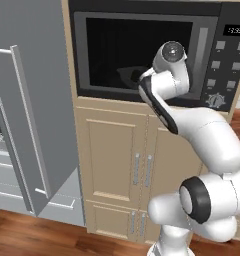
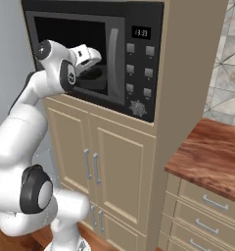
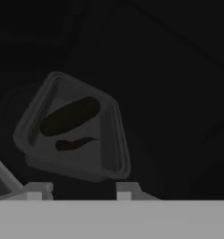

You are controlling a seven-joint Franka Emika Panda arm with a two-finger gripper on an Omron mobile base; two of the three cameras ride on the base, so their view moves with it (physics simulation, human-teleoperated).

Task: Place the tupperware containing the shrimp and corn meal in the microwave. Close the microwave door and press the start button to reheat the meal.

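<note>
In the left base view, the wide black and dark grey microwave [image 1: 142, 15] sits built in above beige cabinet doors [image 1: 112, 150]. Its grey-framed door with the black glass window [image 1: 112, 50] looks flush with the front, so you should judge it shut or very nearly so; whether it is latched cannot be told. The white wrist hangs just in front of the glass near the pale vertical bar handle [image 1: 202, 50], and the tall grey fridge door [image 1: 22, 125] stands swung out well to the left, clear of the arm. In the right base view, the end effector [image 2: 96, 56] points at the window. The side panel of grey square buttons [image 2: 139, 63] lies to its right, past the handle, with nothing between them; which square is start cannot be read. A brown wooden tabletop [image 2: 212, 157] lies low to the right, well out of the way. In the hand view, the small clear greyish rectangular tupperware [image 3: 97, 161] lies straight ahead of the end effector inside the microwave, dim as if seen through the dark glass. Its long axis runs skewed across the frame, with the corn cob piece [image 3: 69, 115] and the shrimp [image 3: 74, 143] inside. The two finger tips [image 3: 37, 189] stand apart with nothing pinched between them.
</note>
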